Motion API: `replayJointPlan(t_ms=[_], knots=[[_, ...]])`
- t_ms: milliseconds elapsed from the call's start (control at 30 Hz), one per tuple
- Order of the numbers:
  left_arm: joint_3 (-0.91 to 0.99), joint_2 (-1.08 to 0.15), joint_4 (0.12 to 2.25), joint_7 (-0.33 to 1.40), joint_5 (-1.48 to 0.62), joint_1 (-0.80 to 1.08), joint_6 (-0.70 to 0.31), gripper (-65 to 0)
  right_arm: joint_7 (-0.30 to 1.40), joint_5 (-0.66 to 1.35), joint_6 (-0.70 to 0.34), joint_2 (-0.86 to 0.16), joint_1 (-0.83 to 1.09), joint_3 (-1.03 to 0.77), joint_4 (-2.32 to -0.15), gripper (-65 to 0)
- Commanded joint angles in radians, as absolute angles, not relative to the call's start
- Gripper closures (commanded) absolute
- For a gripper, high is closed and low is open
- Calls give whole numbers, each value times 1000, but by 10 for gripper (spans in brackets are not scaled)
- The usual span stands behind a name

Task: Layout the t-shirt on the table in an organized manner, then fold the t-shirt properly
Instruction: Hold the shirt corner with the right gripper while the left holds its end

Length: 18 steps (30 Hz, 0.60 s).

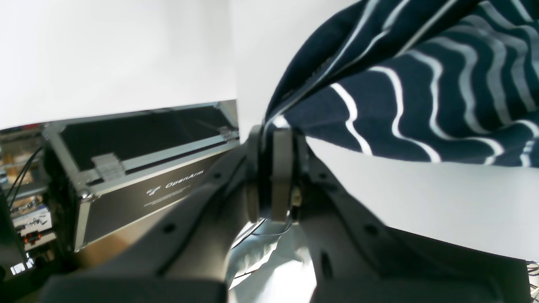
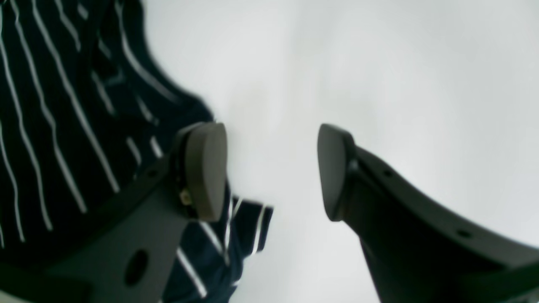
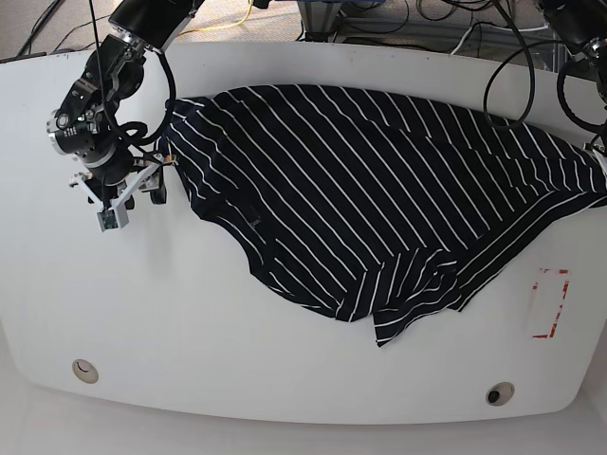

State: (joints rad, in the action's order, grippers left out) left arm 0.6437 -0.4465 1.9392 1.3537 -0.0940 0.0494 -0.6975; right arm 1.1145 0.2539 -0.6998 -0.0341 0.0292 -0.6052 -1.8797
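Across the white table, which fills the overhead view, you have the t-shirt spread over the far and middle part, dark navy with thin white stripes. It lies partly open: the body is fairly flat, but the near edge is bunched and folded over itself toward the middle of the table, and one corner runs out to the table's edge on the overhead view's right. A red rectangle mark sits on bare table just near that side of the cloth, not touching it. Two small round fittings lie along the near edge, well apart from the shirt.

Your left gripper has its jaws pressed together on a pinch of the shirt's edge, the striped cloth fanning away from it; behind it stands a black case with metal trim.

Your right gripper stands at the shirt's other edge with its jaws well apart. Bare table shows between them, one finger over the cloth; whether it touches is hard to tell in that blurred view.
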Motion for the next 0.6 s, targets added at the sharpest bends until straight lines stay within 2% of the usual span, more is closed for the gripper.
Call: replayJointPlan(t_ms=[0, 567], knots=[[648, -470, 1954, 1348, -85, 36, -698, 0, 1090, 260, -698, -27, 33, -608, -1883, -328], [647, -463, 1954, 1348, -87, 36, -698, 0, 949, 260, -698, -22, 70, -610, -1718, -327]])
